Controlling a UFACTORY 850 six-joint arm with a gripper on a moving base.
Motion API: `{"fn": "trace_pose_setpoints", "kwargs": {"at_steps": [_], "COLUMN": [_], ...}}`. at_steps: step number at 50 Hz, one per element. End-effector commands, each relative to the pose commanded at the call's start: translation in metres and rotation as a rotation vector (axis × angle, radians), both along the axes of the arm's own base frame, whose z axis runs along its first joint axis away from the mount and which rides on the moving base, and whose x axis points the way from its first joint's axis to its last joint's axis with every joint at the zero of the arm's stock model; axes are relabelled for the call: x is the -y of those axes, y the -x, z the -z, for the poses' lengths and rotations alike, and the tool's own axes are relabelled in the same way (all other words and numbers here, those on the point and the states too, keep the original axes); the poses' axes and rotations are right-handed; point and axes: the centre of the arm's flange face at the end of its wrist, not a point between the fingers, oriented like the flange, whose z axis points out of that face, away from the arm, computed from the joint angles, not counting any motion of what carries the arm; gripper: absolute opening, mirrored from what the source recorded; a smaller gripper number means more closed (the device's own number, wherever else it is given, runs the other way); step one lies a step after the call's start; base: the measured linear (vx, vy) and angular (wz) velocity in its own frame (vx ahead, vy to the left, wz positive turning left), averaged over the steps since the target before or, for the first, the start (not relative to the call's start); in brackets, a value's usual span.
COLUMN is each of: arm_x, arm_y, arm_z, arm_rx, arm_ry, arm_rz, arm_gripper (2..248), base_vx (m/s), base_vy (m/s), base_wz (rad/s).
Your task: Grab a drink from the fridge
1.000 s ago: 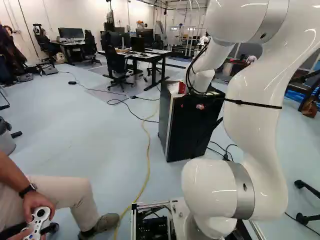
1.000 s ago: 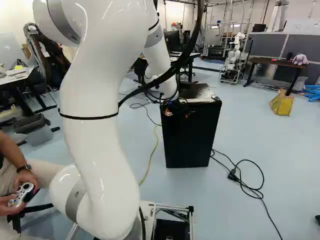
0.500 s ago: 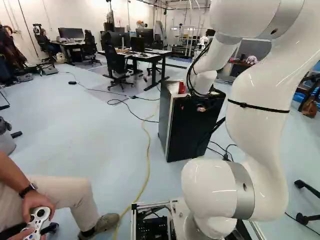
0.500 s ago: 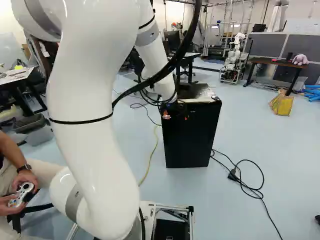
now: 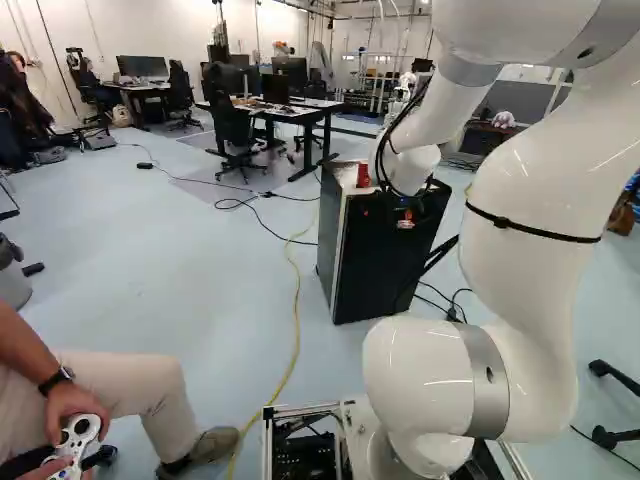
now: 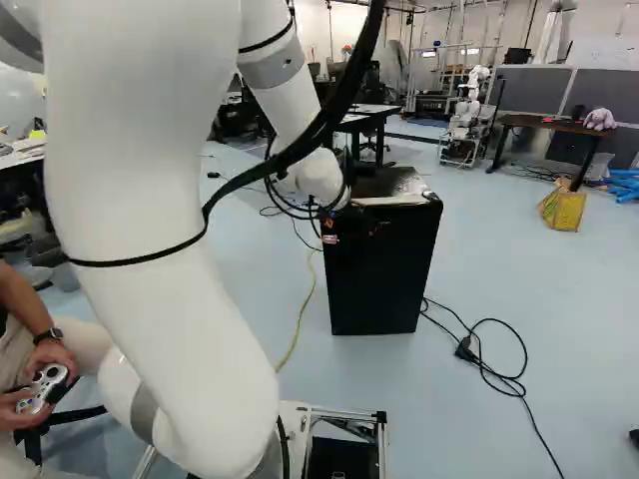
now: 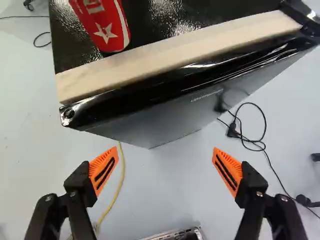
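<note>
Fingers (image 5: 405,223) apart; white star (image 7: 106,33) on red can (image 7: 102,21) atop fridge (image 5: 385,270) shows in wrist view alone.

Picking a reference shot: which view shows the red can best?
The wrist view: the red can looks large there, its star plain, though cut off. The left base view shows it small atop the fridge; the right base view shows none of it.
</note>
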Motion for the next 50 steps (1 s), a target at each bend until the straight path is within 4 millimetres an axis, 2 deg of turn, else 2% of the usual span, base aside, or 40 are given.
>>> {"fn": "trace_pose_setpoints", "kwargs": {"at_steps": [29,50], "arm_x": [-0.018,-0.021], "arm_y": [0.037,0.032], "arm_z": [-0.02,-0.029], "arm_rx": [0.271,0.46], "arm_ry": [0.093,0.148], "arm_rz": [-0.06,-0.103], "arm_gripper": [247,247], "base_vx": [0.0,0.0], "base_vy": [0.0,0.0], "base_wz": [0.0,0.0]}}
